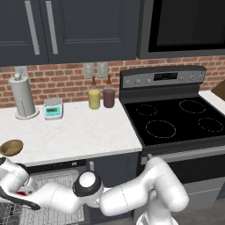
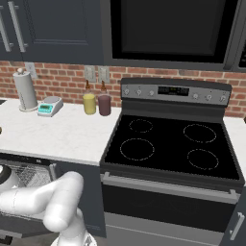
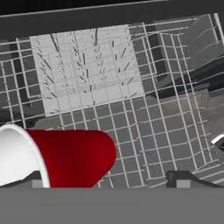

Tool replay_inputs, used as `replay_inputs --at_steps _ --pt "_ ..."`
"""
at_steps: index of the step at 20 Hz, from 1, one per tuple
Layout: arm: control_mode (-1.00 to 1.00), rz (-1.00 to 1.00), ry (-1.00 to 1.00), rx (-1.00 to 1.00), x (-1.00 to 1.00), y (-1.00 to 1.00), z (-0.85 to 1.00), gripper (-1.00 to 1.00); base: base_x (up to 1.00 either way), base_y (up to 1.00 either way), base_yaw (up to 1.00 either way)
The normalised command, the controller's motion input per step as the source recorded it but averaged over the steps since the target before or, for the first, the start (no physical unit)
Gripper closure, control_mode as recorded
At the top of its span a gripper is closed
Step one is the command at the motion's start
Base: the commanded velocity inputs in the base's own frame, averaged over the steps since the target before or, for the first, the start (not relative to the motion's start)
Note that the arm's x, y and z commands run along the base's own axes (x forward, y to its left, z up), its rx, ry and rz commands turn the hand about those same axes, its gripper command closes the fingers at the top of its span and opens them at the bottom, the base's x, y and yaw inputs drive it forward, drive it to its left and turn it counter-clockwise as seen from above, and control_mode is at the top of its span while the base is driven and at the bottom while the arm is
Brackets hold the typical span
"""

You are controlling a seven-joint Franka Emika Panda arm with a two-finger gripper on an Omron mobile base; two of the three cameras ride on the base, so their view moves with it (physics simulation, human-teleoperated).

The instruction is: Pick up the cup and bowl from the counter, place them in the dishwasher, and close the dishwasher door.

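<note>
The open gripper (image 3: 109, 183) hangs over the dishwasher (image 1: 52, 193) rack, with the red cup (image 3: 65, 157) tipped on its side between its fingers. The bowl (image 1: 11, 147) waits on the marble surface (image 1: 74, 132) near its front edge. Placing the cup in the rack looks like the next job, then fetching the bowl, and then shutting the door.

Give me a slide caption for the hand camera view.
Red cup tipped on its side above the dishwasher's white wire rack, between the open claw's fingertips.
</note>
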Motion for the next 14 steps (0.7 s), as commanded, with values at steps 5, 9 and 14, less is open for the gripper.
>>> replay_inputs --at_steps 5,9,14 --pt "-1.00 0.00 0.15 0.22 0.00 -0.02 -0.06 -1.00 0.00 0.00 0.00" --pt "-1.00 0.03 0.12 0.01 0.00 0.00 -0.12 -1.00 0.00 0.00 0.00" --pt "-1.00 0.04 0.05 0.00 -0.02 0.00 -0.02 -1.00 0.00 0.00 0.00"
